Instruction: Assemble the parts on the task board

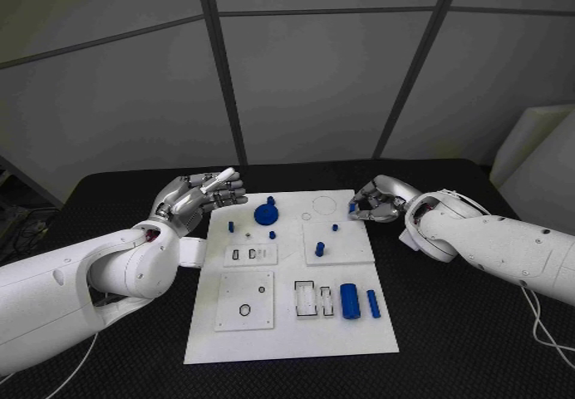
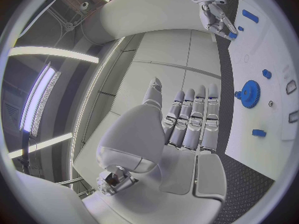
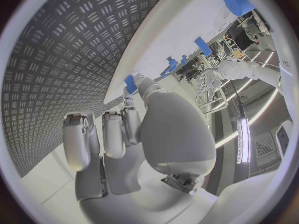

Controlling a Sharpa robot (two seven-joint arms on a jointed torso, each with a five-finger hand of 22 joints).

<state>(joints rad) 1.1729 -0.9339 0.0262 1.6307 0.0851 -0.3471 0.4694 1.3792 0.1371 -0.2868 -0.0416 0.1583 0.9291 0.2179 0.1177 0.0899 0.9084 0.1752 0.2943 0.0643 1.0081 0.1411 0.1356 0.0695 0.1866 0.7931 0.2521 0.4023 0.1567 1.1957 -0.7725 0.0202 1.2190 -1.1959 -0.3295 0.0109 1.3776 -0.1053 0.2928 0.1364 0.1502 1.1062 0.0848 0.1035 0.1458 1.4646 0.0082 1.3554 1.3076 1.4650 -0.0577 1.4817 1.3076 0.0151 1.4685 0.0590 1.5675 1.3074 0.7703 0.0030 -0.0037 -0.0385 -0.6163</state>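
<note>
Blue against white, head view: task board (image 1: 292, 332) lying flat mid-table, blue parts scattered across it — a gear (image 1: 266, 215) near the far edge, a short peg (image 1: 320, 248) standing right of centre, a cylinder (image 1: 349, 300) and a thin bar (image 1: 374, 303) lying side by side toward the near right.
Head view, right hand (image 1: 374, 202): poised at the board's far right edge, fingers curled in; a small blue part sits between them.
Head view, left hand (image 1: 203, 198): raised beside the board's far left edge, fingers straight and close together, holding nothing.
Head view, risk: parts near the right hand small and loose; a careless sweep likely to knock the standing peg over or push pieces off their places.
Left wrist view: left hand flat and empty, fingers (image 2: 193, 117) extended together; gear (image 2: 250, 93) close beside it on the board, right hand (image 2: 212, 11) far across.
Left wrist view, risk: an idle left hand so near the gear could nudge it.
Right wrist view: fingertips (image 3: 136, 79) pinching a small blue part (image 3: 130, 80) just over the board's edge.
Right wrist view, risk: grip looks slight, at the tips alone; part could slip or twist, then meet its seat crooked and jam.
</note>
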